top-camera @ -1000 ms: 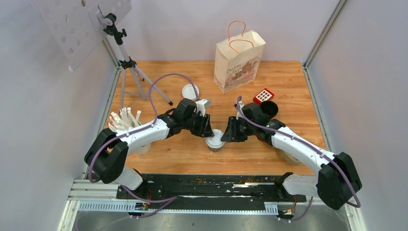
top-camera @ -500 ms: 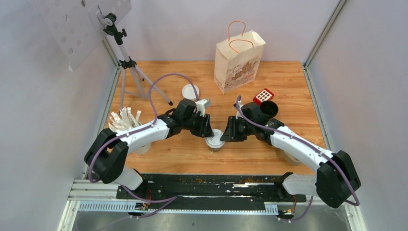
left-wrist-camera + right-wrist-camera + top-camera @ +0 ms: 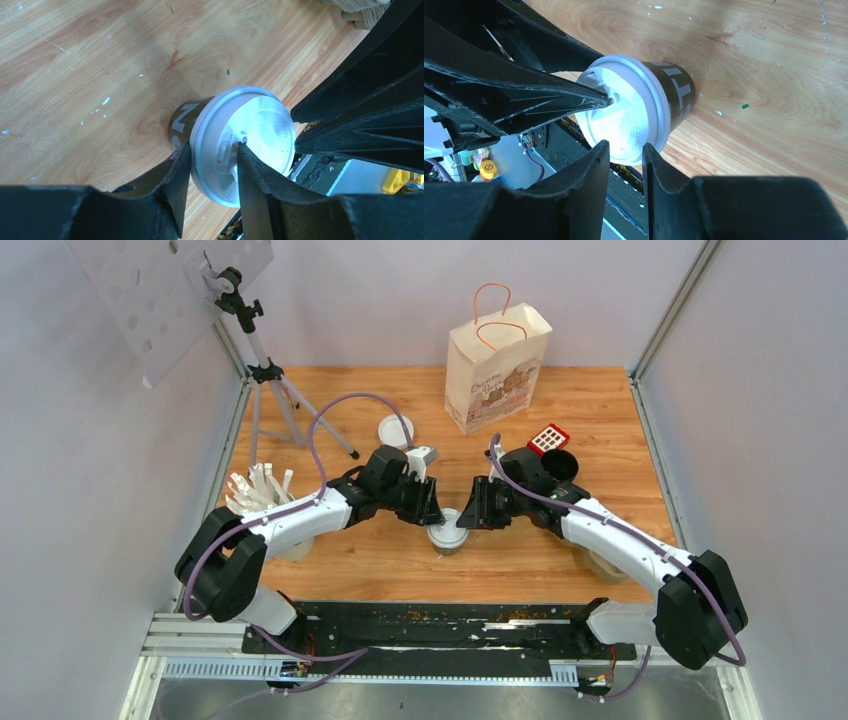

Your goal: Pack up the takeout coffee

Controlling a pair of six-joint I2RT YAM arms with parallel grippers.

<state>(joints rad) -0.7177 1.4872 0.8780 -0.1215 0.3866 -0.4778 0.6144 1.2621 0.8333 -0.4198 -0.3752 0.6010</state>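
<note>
Middle of the wooden surface (image 3: 380, 562), and there stands the takeout coffee cup (image 3: 447, 537), upright, with dark brown sides, white lettering and a white sip lid (image 3: 260, 130) pressed on top. Both arms are close to it at once!

In from the left comes the left gripper (image 3: 434, 516), jaws roughly half open and set across the raised edge of the lid. One of its fingers (image 3: 175, 175) sits against the outside of the rim, and the other lies on the lid top beside the sip hole. It touches on both sides, so that reads as a hold on the cup.

Opposite, from the right, the right gripper (image 3: 466, 520) has its jaws set narrower and has both fingertips just off the rim on its own side. The lid's edge is not in the gap but close beside the fingers.

Well beyond the cup, at the far edge, a paper bag (image 3: 495, 370) with orange handles stands upright. A loose white lid (image 3: 394, 429) lies flat, far and to the left of the cup.
</note>
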